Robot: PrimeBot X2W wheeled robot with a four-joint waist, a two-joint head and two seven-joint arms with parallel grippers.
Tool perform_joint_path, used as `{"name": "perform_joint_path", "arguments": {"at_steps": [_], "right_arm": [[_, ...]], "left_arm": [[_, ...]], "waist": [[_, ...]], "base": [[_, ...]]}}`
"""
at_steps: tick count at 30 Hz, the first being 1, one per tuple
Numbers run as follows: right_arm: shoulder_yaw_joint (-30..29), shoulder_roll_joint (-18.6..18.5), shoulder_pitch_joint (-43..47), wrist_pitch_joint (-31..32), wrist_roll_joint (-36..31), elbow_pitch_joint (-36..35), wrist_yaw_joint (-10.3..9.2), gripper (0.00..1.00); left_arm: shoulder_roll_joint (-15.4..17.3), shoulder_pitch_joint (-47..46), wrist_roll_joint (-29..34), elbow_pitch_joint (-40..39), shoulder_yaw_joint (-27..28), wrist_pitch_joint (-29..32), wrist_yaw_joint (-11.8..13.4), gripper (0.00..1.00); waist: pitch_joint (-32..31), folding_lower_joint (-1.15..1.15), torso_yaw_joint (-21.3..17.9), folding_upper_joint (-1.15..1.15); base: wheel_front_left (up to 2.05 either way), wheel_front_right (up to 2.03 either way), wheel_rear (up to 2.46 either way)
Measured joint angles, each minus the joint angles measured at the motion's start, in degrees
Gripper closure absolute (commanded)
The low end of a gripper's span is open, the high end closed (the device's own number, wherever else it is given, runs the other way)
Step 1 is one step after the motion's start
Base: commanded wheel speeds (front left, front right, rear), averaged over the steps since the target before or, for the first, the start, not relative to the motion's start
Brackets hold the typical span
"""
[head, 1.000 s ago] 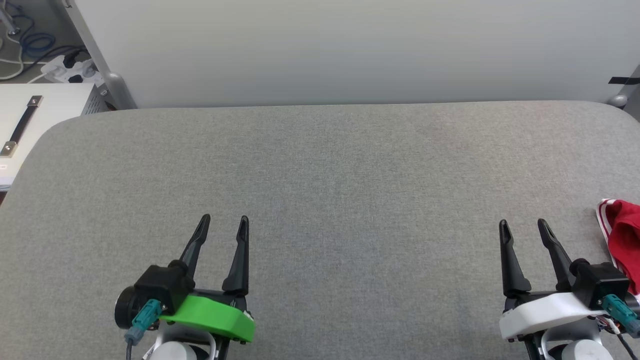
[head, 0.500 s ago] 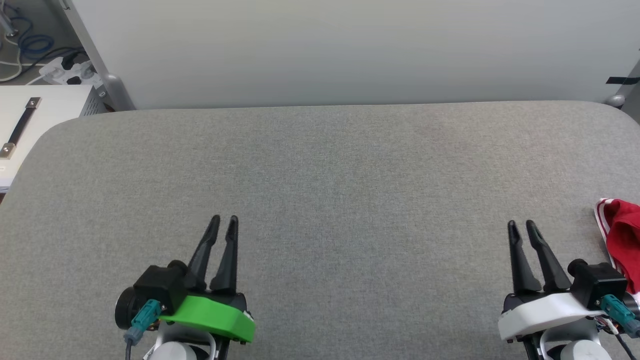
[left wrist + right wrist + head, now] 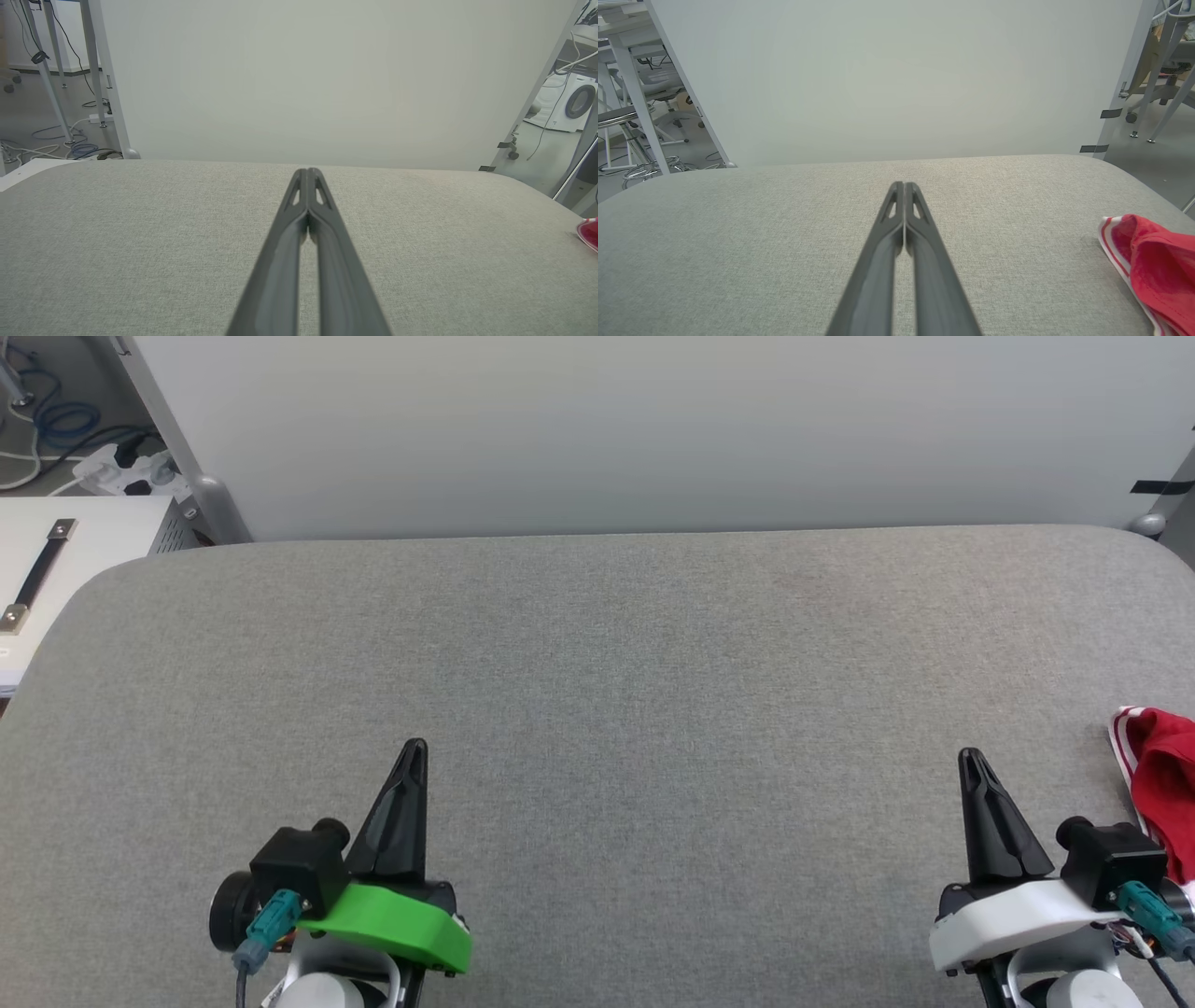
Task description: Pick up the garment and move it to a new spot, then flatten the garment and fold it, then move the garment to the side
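Observation:
The garment (image 3: 1162,779) is a red cloth with red-and-white striped trim, bunched at the table's right edge and cut off by the frame; it also lies at the right in the right wrist view (image 3: 1153,266) and shows as a red sliver in the left wrist view (image 3: 589,233). My right gripper (image 3: 972,758) hovers just left of it, shut, with nothing between its fingers (image 3: 903,186). My left gripper (image 3: 415,748) sits at the lower left, shut and empty, its fingers pressed together (image 3: 307,173).
The grey fabric-covered table (image 3: 616,653) spans the view, with a pale wall panel (image 3: 653,429) along its far edge. A white cabinet (image 3: 65,560) and cables (image 3: 65,429) stand off the far left corner. Table legs and chairs show beyond the edges in the wrist views.
Both grippers have gone from wide open to fully shut, closing on nothing. The arms and the garment have stayed in place.

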Motion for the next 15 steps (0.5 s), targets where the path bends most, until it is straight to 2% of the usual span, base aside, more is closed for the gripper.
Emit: {"name": "perform_joint_path", "arguments": {"at_steps": [15], "right_arm": [[0.09, 0.02, 0.01, 1.56, -0.99, -0.63, 0.0, 1.0]], "left_arm": [[0.0, 0.0, 1.26, -0.54, 0.48, 1.58, 0.93, 1.0]], "waist": [[-0.13, 0.0, -0.06, 0.0]], "base": [[0.0, 0.0, 0.0]]}}
